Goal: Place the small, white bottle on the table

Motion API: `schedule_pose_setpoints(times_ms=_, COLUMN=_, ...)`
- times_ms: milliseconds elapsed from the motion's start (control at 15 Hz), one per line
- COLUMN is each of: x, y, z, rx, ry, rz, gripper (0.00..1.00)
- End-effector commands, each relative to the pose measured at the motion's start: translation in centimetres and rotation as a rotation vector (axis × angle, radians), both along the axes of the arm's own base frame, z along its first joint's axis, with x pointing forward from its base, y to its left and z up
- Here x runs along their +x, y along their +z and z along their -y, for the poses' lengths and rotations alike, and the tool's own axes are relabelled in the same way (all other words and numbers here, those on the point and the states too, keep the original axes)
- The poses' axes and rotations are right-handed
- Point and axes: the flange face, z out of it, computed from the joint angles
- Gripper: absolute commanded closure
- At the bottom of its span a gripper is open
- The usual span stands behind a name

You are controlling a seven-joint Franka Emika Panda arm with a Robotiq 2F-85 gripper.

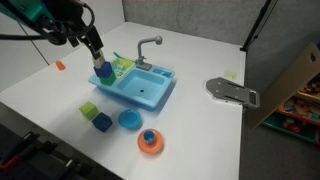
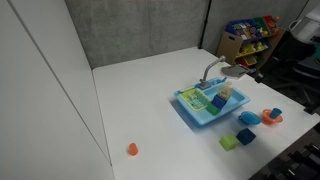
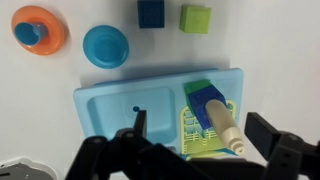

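The small cream-white bottle [image 3: 222,125] stands upright on a blue block on top of a green block, in the side compartment of the blue toy sink [image 3: 110,110]. My gripper [image 3: 200,132] is open just above it, one finger on each side, not touching it. In the first exterior view the gripper [image 1: 99,62] [image 2: 228,78] hangs over that end of the sink [image 1: 140,95] [image 2: 195,115]; the bottle [image 2: 226,92] shows as a pale spot. The white table [image 1: 200,130] [image 2: 150,100] lies all around the sink.
A grey toy faucet [image 1: 148,45] stands at the sink's back. In front lie a green cube [image 1: 89,109], a blue cube [image 1: 102,122], a blue round dish [image 1: 129,120] and an orange bowl with a small blue cup in it. A grey flat object [image 1: 232,92] lies near the table edge. A small orange piece [image 1: 60,65] lies apart.
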Motion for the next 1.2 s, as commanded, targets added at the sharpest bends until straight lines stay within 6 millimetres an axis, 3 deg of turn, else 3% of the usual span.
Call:
schedule_pose_setpoints(times_ms=0, x=3.8, y=-1.1, z=-1.0, rx=0.017, ry=0.027, rz=-0.008, gripper=0.00)
schedule_pose_setpoints(times_ms=533, x=8.2, y=-2.9, z=-3.7, rx=0.045, ry=0.099, rz=-0.026, gripper=0.00)
schedule_pose_setpoints(times_ms=1133, x=10.3, y=-5.3, z=-4.6, rx=0.064, ry=0.125, rz=-0.057, gripper=0.00)
